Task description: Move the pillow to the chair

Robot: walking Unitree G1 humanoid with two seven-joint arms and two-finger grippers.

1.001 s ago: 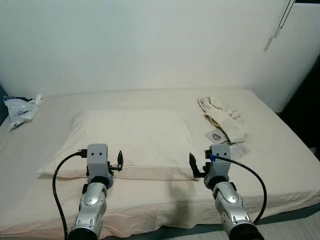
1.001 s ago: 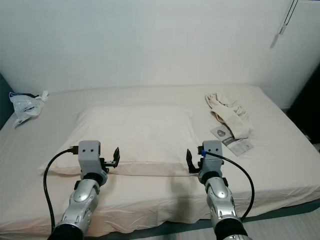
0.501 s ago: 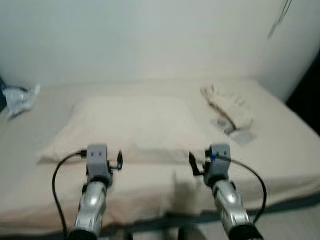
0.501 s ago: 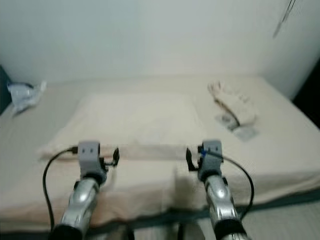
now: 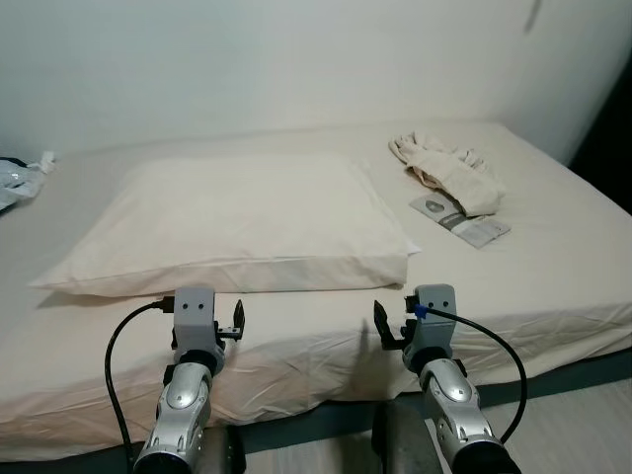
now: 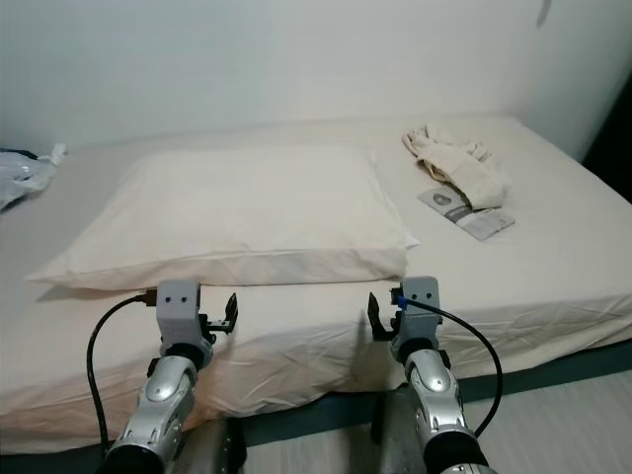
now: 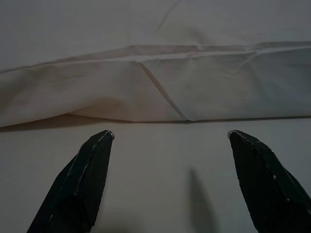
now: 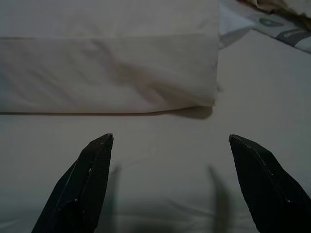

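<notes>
My left gripper is spread wide and empty, hovering over the sheet near the bed's front edge. My right gripper is spread just as wide, holding and touching nothing. The pillow lies flat at twelve o'clock from both: broad, soft, cream cotton, creased along its near seam. At two o'clock sit a crumpled pale cloth and a flat printed packet. A crinkled plastic bag is at ten o'clock.
</notes>
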